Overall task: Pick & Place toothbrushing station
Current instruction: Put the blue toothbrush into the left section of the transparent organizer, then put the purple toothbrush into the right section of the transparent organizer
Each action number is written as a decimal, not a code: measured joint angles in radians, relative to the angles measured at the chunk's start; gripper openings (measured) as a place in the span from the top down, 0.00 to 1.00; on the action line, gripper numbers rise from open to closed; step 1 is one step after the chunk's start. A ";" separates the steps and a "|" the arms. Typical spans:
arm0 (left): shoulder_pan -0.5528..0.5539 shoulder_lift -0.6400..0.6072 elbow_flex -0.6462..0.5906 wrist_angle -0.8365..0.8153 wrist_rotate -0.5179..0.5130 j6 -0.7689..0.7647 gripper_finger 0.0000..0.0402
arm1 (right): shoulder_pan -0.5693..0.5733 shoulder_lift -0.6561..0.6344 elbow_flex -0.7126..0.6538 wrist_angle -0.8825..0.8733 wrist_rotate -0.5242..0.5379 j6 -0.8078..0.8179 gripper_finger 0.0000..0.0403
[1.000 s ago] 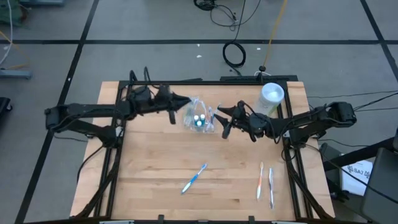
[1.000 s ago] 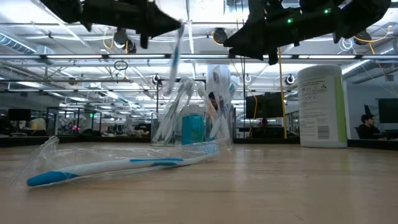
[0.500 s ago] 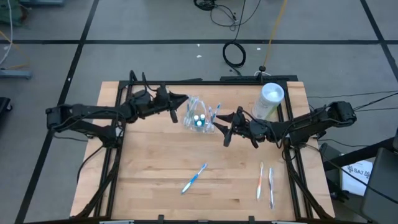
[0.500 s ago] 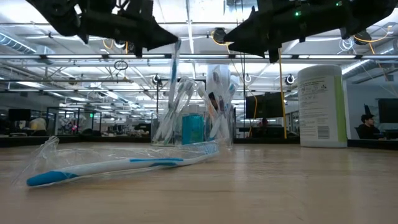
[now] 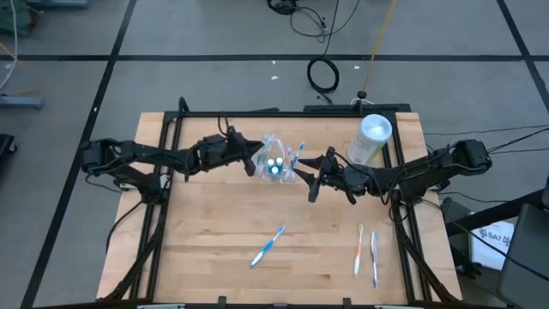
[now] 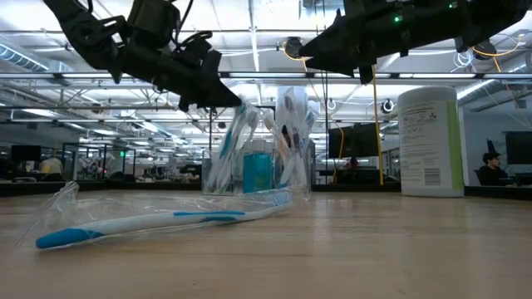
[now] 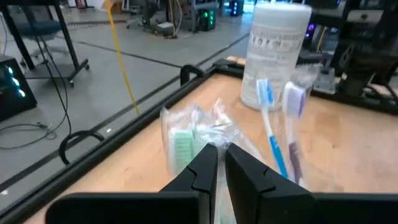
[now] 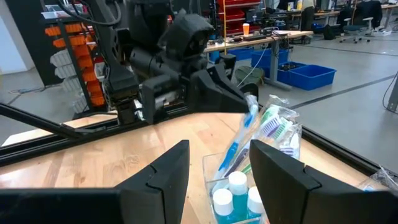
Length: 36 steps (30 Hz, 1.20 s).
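Observation:
The toothbrushing station point(image 5: 276, 161) is a small clear container at the table's far middle, holding white-capped bottles of blue liquid and several toothbrushes; it also shows in the low view point(image 6: 262, 158). My left gripper point(image 5: 250, 160) is at its left side, tipped down over its rim, shut on a blue toothbrush point(image 8: 241, 140) that leans in the container. My right gripper point(image 5: 311, 178) hovers open and empty at the container's right, its fingers point(image 8: 171, 165) spread on either side of it in the right wrist view. My left gripper pinches the blue toothbrush by its upper end point(image 8: 250, 109) between its two fingers, which slant down from the table's left. The toothbrush leans with its lower end inside the clear container. In the left wrist view my own fingers point(image 7: 205, 168) hide the place of contact.
A white cylindrical canister point(image 5: 374, 137) stands at the far right. A blue toothbrush point(image 5: 268, 246) lies near the table's front middle, inside a clear wrapper point(image 6: 62, 203). Two more toothbrushes point(image 5: 365, 251) lie at the front right.
My left gripper has gone toward the table's right edge and down to the container, tipping its fingers downward. The blue toothbrush it holds has come down with it and now leans inside the container. My right gripper has drifted slightly toward the near edge.

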 joint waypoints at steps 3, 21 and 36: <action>0.000 0.021 0.000 -0.002 -0.001 0.000 0.92 | 0.000 0.000 0.000 0.000 0.000 0.000 0.60; 0.000 0.027 0.000 -0.039 -0.029 -0.007 0.82 | 0.015 0.000 0.000 0.000 -0.001 -0.001 0.60; -0.001 -0.100 -0.001 -0.093 -0.020 -0.009 0.48 | 0.048 0.022 -0.001 -0.052 -0.256 -0.066 0.60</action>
